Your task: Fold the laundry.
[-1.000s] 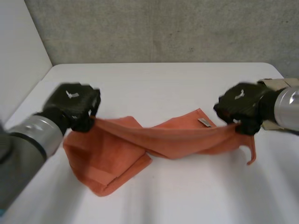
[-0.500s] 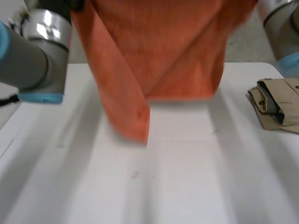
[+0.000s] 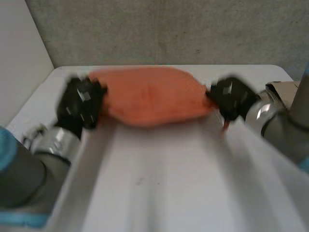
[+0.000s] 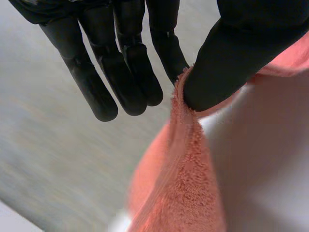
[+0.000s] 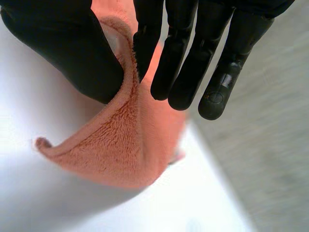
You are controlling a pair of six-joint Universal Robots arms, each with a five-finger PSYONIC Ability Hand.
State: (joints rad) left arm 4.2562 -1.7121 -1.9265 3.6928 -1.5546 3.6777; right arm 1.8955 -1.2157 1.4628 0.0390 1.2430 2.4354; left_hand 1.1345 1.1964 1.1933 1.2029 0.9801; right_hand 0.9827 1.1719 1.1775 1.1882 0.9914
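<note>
1. The orange towel [image 3: 152, 94] stretches across the far part of the worktop [image 3: 159, 183], its long axis running side to side between my two robot hands. It may lie flat or hang just above; I can't quite tell.
2. My left robot hand [image 3: 79, 104] pinches the towel's left end, its edge held between thumb and a finger. My right robot hand [image 3: 231, 96] pinches the right corner the same way.
3. Each robot hand sits right at its own end, so I judge the fold depends on moving both together.
4. Count: one towel, two robot hands, one beige folded piece [image 3: 285, 88] near my right arm.
</note>
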